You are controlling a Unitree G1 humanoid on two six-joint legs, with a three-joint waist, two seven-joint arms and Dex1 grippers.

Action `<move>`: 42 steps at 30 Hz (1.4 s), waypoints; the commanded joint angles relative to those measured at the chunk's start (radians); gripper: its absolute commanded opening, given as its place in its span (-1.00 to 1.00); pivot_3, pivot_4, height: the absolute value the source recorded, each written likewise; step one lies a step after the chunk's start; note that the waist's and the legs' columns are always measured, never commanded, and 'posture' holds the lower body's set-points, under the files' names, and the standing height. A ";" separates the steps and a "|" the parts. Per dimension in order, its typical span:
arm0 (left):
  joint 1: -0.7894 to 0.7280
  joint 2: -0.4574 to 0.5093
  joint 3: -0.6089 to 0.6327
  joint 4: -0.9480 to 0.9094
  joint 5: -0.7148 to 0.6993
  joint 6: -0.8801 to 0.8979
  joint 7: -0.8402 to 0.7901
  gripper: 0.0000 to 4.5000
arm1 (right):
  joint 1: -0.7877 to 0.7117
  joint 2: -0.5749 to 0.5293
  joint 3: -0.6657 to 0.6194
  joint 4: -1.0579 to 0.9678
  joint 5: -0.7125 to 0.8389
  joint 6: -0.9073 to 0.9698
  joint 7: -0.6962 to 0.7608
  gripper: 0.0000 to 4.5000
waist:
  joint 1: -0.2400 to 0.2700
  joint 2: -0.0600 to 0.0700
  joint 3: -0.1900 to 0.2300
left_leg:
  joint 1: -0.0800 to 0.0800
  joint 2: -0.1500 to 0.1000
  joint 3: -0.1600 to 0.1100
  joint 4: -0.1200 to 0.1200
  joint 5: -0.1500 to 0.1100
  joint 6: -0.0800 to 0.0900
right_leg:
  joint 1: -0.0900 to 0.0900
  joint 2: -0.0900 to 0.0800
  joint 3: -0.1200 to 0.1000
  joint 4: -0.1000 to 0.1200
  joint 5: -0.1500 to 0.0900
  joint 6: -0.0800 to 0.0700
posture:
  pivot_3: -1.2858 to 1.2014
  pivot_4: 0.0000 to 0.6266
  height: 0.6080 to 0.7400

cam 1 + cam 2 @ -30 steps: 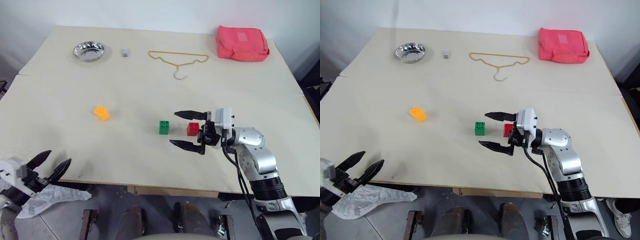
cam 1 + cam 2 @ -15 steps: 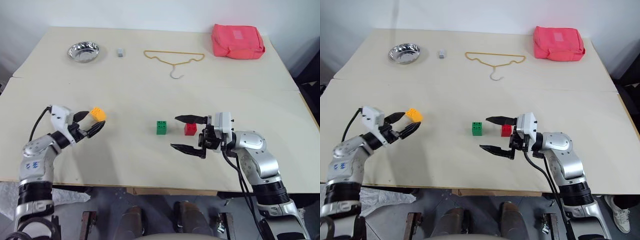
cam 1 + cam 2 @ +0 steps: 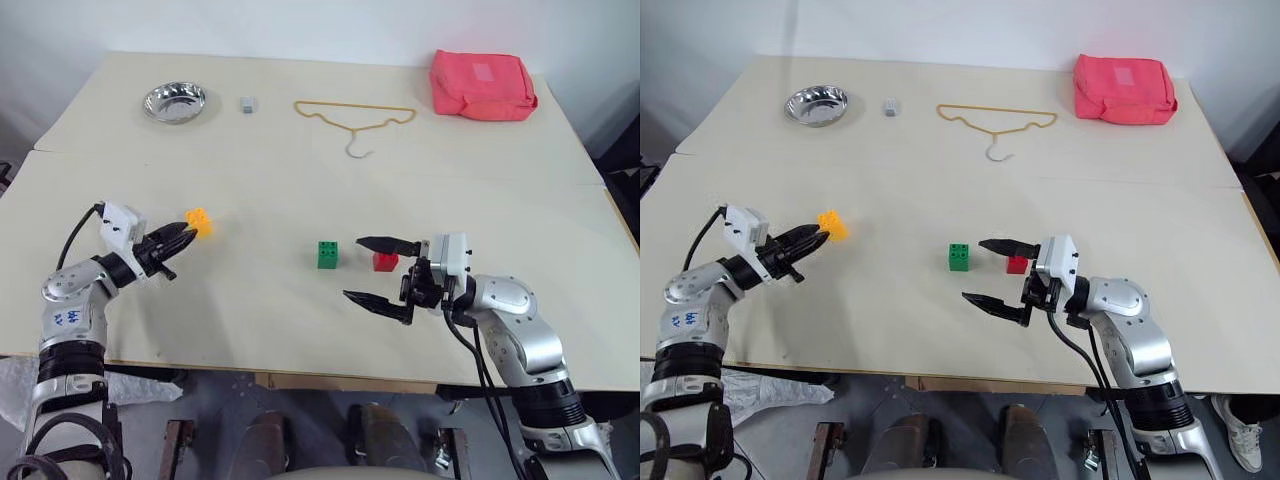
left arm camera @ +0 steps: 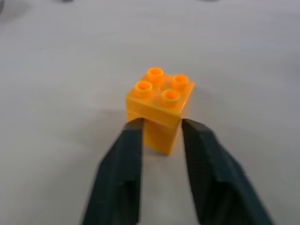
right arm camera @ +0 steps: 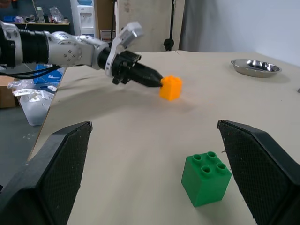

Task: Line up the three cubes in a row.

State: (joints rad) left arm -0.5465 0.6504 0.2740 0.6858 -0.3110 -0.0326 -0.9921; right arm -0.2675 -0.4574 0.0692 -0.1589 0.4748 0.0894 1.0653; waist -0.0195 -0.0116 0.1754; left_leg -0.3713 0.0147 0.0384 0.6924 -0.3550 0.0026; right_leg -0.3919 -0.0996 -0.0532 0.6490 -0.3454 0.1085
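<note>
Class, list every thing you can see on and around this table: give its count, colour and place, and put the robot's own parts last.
orange brick: 1, orange-yellow, left part of table, pinched at the tips of the left gripper.
green brick: 1, green, table middle, near edge.
red brick: 1, red, just right of the green one, beside the right gripper's far finger.
bowl: 1, silver, far left.
small block: 1, grey, right of bowl.
hanger: 1, yellow, far middle.
pouch: 1, pink-red, far right corner.
table: 1, beige.
left gripper: 1, black, shut on the orange brick.
right gripper: 1, black, open, empty.
</note>
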 commanded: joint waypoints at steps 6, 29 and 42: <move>-0.252 -0.005 -0.168 0.166 0.070 -0.120 -0.346 -0.79 | 0.043 -0.031 -0.049 -0.071 0.009 -0.007 -0.030 1.00 | 0.011 0.000 0.000 | -0.001 -0.001 0.001 0.001 0.000 0.001 | 0.000 0.002 -0.001 0.001 0.000 0.000 | 0.03 -0.52 1.00; -0.206 -0.060 -0.080 -0.016 -0.046 -0.092 -0.430 -0.08 | 0.149 -0.023 -0.061 -0.141 -0.002 -0.019 -0.115 1.00 | 0.003 -0.001 0.001 | -0.001 0.000 0.001 0.002 0.000 0.002 | -0.001 0.000 -0.002 0.002 0.000 0.001 | 0.03 -0.52 1.00; 0.372 -0.013 0.246 -0.308 -0.093 -0.051 0.040 0.99 | -0.012 0.032 -0.024 -0.019 0.005 -0.053 -0.051 1.00 | 0.006 -0.001 0.002 | 0.000 -0.001 -0.002 0.001 0.001 0.002 | 0.001 -0.012 0.000 0.001 0.000 0.000 | 0.03 -0.52 1.00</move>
State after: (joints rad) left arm -0.1647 0.6338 0.4995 0.4057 -0.4133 -0.0473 -0.9904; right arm -0.2701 -0.4317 0.0489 -0.1730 0.4623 0.0538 1.0012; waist -0.0132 -0.0127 0.1770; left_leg -0.3709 0.0134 0.0359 0.6935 -0.3542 0.0054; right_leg -0.3901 -0.1119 -0.0537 0.6476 -0.3451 0.1090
